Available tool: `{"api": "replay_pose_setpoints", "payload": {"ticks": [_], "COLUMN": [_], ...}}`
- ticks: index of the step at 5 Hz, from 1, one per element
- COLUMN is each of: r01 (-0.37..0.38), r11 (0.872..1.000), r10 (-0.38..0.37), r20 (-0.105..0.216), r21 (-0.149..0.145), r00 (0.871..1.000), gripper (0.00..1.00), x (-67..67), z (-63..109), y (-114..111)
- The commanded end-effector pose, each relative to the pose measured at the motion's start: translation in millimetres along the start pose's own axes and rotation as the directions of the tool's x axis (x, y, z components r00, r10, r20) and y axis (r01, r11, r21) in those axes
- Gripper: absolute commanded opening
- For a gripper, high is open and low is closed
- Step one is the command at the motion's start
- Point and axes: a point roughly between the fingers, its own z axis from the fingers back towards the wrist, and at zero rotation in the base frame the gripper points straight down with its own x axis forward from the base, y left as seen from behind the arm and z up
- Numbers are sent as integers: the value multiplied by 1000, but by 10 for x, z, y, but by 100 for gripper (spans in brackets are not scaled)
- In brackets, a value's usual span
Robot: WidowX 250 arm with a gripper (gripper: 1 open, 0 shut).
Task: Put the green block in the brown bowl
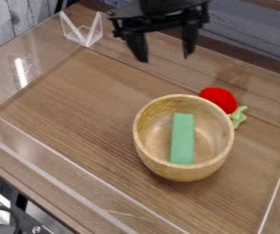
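The green block (183,138) lies flat inside the brown bowl (147,144), which stands on the wooden tabletop right of centre. My gripper (164,44) hangs open at the top of the view, well above and behind the bowl, with nothing between its two dark fingers (139,47). It touches neither the bowl nor the block.
A red round object with a small green leaf (222,99) sits against the bowl's far right side. Clear acrylic walls (20,73) border the wooden table (81,110) on the left, front and right. A clear bracket (79,29) stands at the back left.
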Motion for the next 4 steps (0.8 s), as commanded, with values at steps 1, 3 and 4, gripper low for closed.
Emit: {"api": "replay_pose_setpoints", "payload": {"ticks": [1,3,4], "r01": [8,137,277], "r11": [1000,989,960], "r10": [-9,-142,-280], "r20": [92,115,113], "r21": [13,48,37], "r00": [996,983,953], "gripper": [100,100,100], "x": [195,304,361], "z": [134,-110,-265], "y": [99,240,399]}}
